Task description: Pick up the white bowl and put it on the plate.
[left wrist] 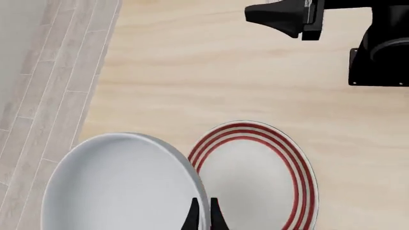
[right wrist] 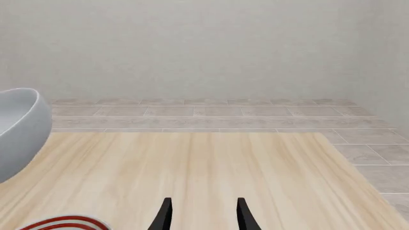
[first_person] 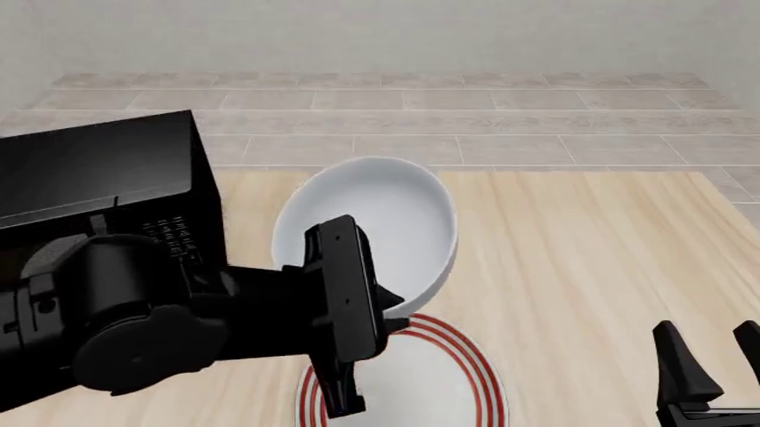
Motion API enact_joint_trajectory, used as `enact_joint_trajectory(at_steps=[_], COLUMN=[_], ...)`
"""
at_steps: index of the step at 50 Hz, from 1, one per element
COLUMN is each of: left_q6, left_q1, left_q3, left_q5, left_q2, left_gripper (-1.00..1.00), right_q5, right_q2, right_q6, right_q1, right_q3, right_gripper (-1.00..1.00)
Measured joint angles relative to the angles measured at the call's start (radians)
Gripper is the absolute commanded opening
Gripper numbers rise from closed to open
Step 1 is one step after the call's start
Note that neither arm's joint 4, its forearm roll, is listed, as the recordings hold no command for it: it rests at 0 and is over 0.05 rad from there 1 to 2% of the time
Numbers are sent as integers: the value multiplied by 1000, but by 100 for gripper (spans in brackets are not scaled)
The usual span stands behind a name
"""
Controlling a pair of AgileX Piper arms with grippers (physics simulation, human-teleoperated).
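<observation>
While the left gripper [left wrist: 202,215] pinches the rim of the white bowl [first_person: 377,222] with its jaws shut tight on it, the bowl hangs tipped in the air, not on the desk [first_person: 594,267]. The plate [left wrist: 255,177] with red rings lies flat on the desk just below and beside those jaws, so I think the bowl is held high to clear the plate's edge before it goes down. The right gripper [right wrist: 202,213] waits well apart with its jaws open and nothing between them. A black microwave [first_person: 95,178] sits on the light wooden desk. Grey floor tiles and a pale wall lie beyond.
</observation>
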State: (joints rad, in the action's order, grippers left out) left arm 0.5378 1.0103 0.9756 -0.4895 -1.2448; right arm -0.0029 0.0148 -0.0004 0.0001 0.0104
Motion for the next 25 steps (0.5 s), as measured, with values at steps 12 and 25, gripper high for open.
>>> enact_joint_trajectory(at_steps=[12,25], left_q6=[-21,-44], left_q1=[43,88], left_q3=[-17,-41], left_q5=[9,30], left_q2=[5,6], left_gripper=[-100,-100], right_q5=[0,0], right_q2=[0,0], right_q6=[0,0], right_q1=[0,0], right_q3=[0,0], right_gripper=[100,100])
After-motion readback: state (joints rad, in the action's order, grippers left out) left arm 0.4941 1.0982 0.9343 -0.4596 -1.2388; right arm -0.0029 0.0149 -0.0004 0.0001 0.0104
